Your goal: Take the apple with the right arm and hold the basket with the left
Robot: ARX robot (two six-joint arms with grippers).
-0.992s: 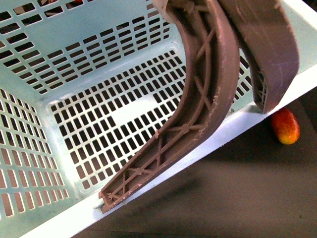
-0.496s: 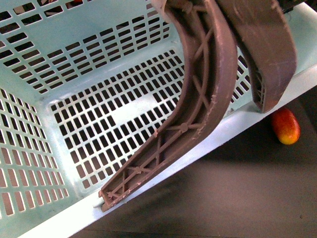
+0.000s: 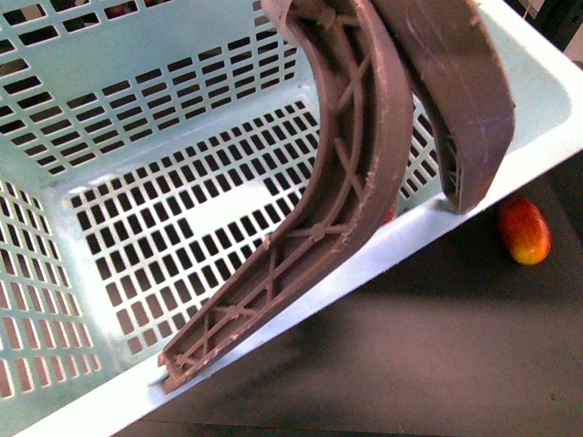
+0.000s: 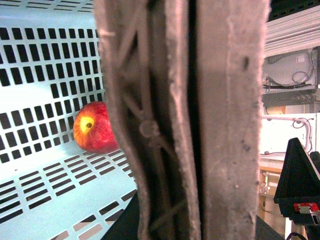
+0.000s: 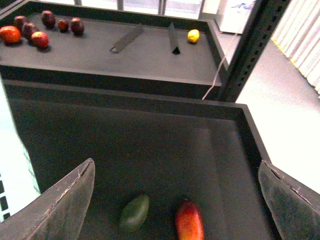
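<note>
One basket [image 3: 419, 237] fills the left, its two handles [image 3: 364, 182] raised together. One apple [image 4: 95, 127] lies inside by the near right wall. The left gripper is hidden, so I cannot tell its grip. One mango [image 3: 524, 229] lies right, one green fruit [image 5: 135, 212] beside it. The right gripper [image 5: 175, 164] hangs spread wide, empty. The basket has slid left since the earlier frame, baring a sliver of apple.

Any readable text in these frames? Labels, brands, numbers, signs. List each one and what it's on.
No text is legible in any view.
Front view: no lettering shows on the basket or its handles.
Left wrist view: a small red label on a black part, too small to read.
Right wrist view: a blue marking on a white panel, too blurred to read.
</note>
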